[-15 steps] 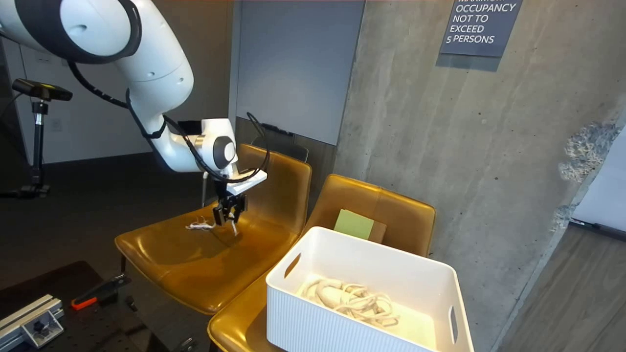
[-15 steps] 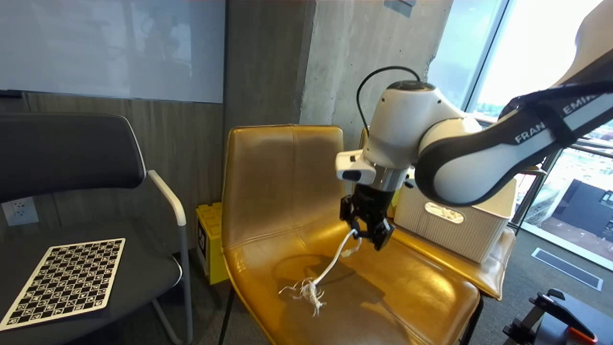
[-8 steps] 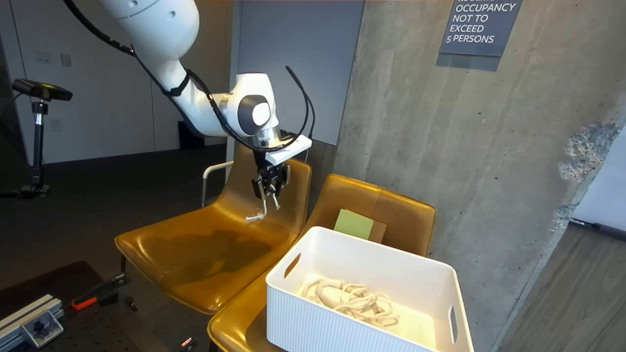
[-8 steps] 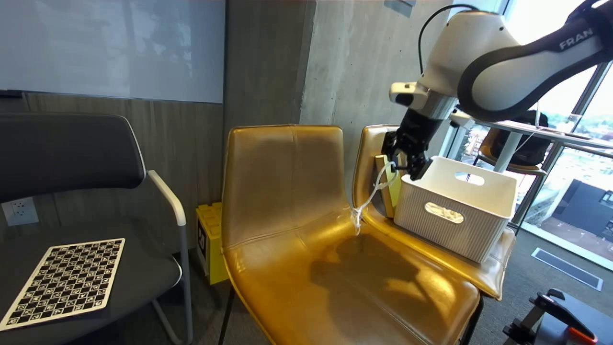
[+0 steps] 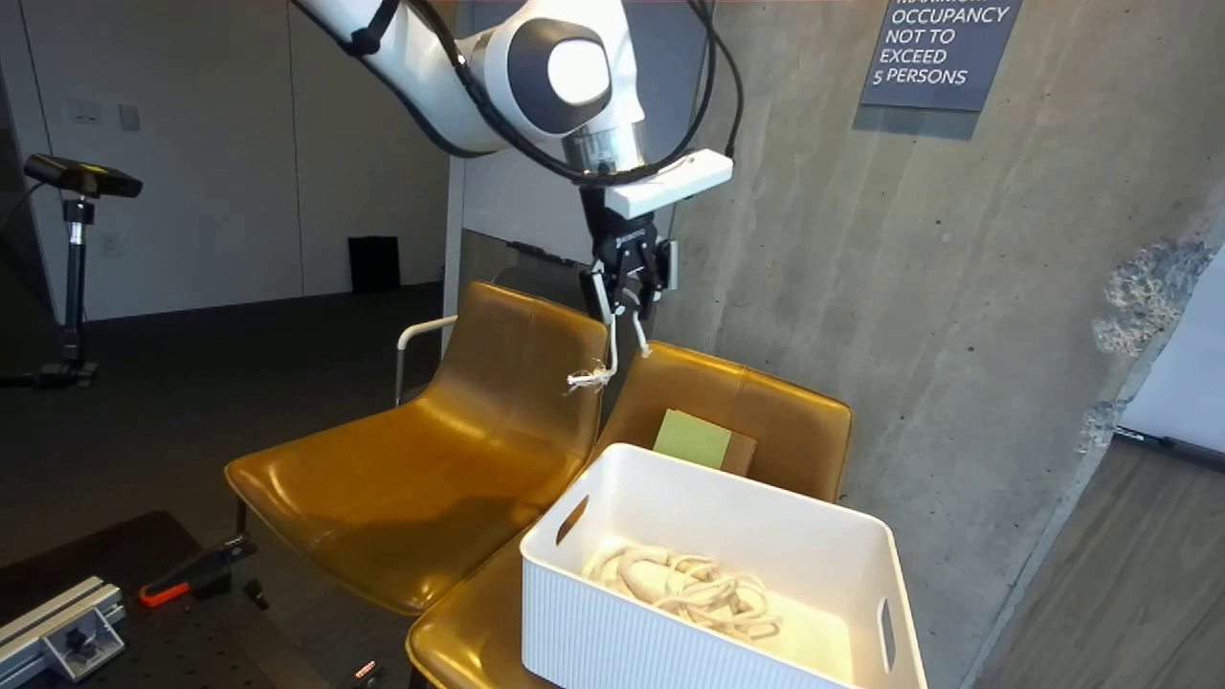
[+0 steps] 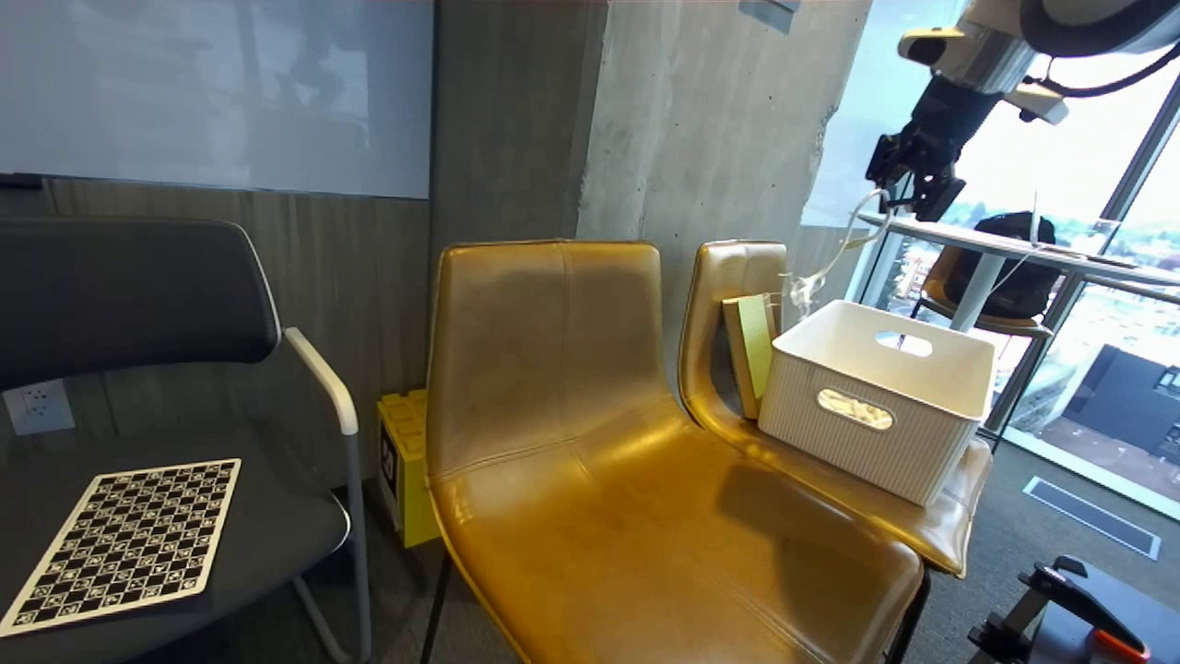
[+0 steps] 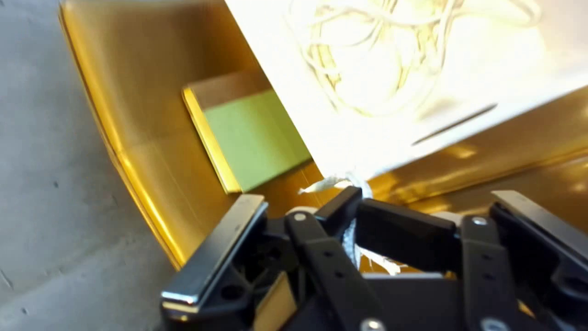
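My gripper (image 5: 627, 299) is shut on a white rope (image 5: 613, 349), which hangs down in two ends, one of them frayed. In the wrist view the rope (image 7: 366, 187) passes between the meeting fingertips. Below, a white ribbed box (image 5: 660, 627) stands on a tan chair; an exterior view shows the gripper (image 6: 908, 201) high above its far rim. Looking down from the wrist, the box's corner (image 7: 342, 163) lies just beyond the rope. Inside the box rests a heap of pale cord (image 5: 708, 598). Part of the rope is hidden behind the fingers.
A green and brown flat object (image 5: 694, 440) leans between the box and its chair's backrest (image 5: 794, 421). Another tan chair (image 6: 590, 526) adjoins it. A grey chair bears a checkered board (image 6: 129, 544). Black equipment with an orange-handled tool (image 5: 182, 584) sits low in front.
The gripper has risen from the tan chair's seat and swung across towards the box, carrying the rope, whose frayed end has left the seat. The box has stayed put.
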Action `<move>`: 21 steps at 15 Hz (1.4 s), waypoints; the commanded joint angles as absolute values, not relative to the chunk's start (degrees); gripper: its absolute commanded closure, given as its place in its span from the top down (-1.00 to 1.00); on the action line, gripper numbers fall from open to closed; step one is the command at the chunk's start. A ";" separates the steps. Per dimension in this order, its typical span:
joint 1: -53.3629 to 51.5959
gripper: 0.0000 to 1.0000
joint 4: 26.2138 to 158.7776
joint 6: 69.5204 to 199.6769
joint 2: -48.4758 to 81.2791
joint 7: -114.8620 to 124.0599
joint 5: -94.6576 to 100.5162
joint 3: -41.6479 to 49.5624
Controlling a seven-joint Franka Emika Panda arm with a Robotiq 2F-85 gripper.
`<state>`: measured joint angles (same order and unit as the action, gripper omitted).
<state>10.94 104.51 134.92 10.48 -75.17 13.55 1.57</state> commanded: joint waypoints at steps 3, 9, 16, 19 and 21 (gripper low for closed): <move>12.22 -1.00 89.98 123.76 16.29 -75.95 13.47 6.86; 12.76 -1.00 71.54 112.28 28.96 -73.09 14.47 8.00; 13.92 -1.00 51.60 98.46 43.00 -73.47 15.25 9.49; 14.76 -0.92 43.53 92.77 49.14 -73.99 16.30 11.58; 14.23 -0.93 49.99 95.35 45.42 -73.23 15.72 11.14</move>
<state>14.25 49.89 95.28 45.50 -73.24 15.73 11.16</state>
